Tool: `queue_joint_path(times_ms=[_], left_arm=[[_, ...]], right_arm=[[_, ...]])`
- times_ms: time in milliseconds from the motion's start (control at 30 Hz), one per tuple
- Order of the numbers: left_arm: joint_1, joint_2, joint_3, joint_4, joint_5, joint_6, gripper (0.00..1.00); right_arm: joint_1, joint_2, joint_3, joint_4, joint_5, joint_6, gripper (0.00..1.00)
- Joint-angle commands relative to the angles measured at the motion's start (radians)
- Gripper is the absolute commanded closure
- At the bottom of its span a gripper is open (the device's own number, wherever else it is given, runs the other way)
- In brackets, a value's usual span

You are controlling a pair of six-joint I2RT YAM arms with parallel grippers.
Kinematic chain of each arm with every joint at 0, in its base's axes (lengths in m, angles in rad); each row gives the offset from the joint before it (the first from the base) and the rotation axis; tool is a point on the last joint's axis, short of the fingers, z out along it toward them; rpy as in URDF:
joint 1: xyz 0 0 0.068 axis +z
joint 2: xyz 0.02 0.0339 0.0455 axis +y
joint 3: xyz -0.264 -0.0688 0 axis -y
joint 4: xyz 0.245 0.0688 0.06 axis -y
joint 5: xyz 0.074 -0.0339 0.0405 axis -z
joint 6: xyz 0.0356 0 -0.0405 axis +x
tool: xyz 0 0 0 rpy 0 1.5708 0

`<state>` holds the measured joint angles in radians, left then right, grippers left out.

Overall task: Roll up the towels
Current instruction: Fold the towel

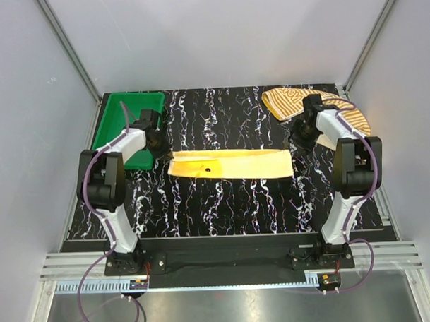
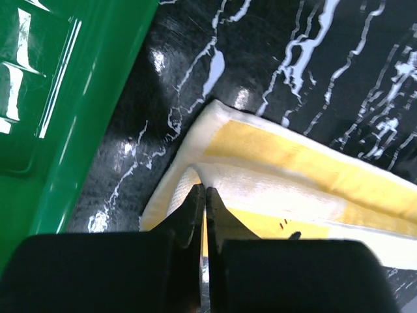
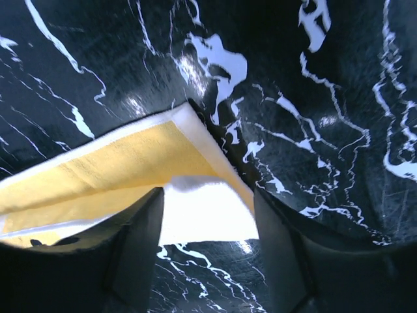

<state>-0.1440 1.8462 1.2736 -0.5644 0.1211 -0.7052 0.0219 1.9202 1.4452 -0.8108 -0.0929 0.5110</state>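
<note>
Black marbled table (image 1: 224, 210) bears yellow towel (image 1: 233, 164) folded lengthwise; left tool (image 2: 201, 191) seemingly pinches its edge, right tool (image 3: 208, 197) spread.

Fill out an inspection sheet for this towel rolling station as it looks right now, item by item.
Surface: black table with white marbling, glossy, no spills seen.
Job's things: pale yellow towel lies mid-table as a long folded strip; striped towel sits at the far right, partly hidden by the right arm. Neither is rolled.
Clutter: green tray at the far left, nothing seen inside it.
Grippers: left gripper is shut, pinching the yellow towel's left end; right gripper is open, its jaws on either side of the towel's right corner.
Cables: purple cables run along both arms to the bases, clear of the towels.
Surroundings: pale walls and metal framing; nothing else seen.
</note>
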Motion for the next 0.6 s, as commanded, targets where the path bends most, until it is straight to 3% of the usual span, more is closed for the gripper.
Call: queue_joint_path(times_ms=[0,67,100,133,233,333,567], left_arm=[[0.012,0.044,0.061,0.021,0.017,-0.005,0.87],[0.018,0.065,0.084,0.021,0.034,-0.007,0.63],[0.024,0.07,0.09,0.021,0.038,-0.01,0.54],[0.027,0.073,0.099,0.02,0.038,-0.013,0.36],[0.037,0.067,0.127,0.006,0.041,-0.011,0.17],[0.037,0.041,0.167,-0.022,0.016,-0.004,0.08],[-0.005,-0.077,0.167,-0.049,-0.03,0.021,0.08]], right_arm=[[-0.016,-0.006,0.081,-0.019,0.044,-0.023,0.34],[-0.016,-0.029,0.093,-0.028,0.086,-0.028,0.19],[-0.016,-0.039,0.092,-0.03,0.091,-0.032,0.01],[-0.016,-0.05,0.087,-0.03,0.125,-0.034,0.0],[-0.016,-0.107,0.044,-0.015,0.145,-0.04,0.0],[-0.016,-0.164,-0.046,0.016,0.11,-0.042,0.0],[-0.016,-0.236,-0.242,0.151,-0.063,-0.014,0.01]])
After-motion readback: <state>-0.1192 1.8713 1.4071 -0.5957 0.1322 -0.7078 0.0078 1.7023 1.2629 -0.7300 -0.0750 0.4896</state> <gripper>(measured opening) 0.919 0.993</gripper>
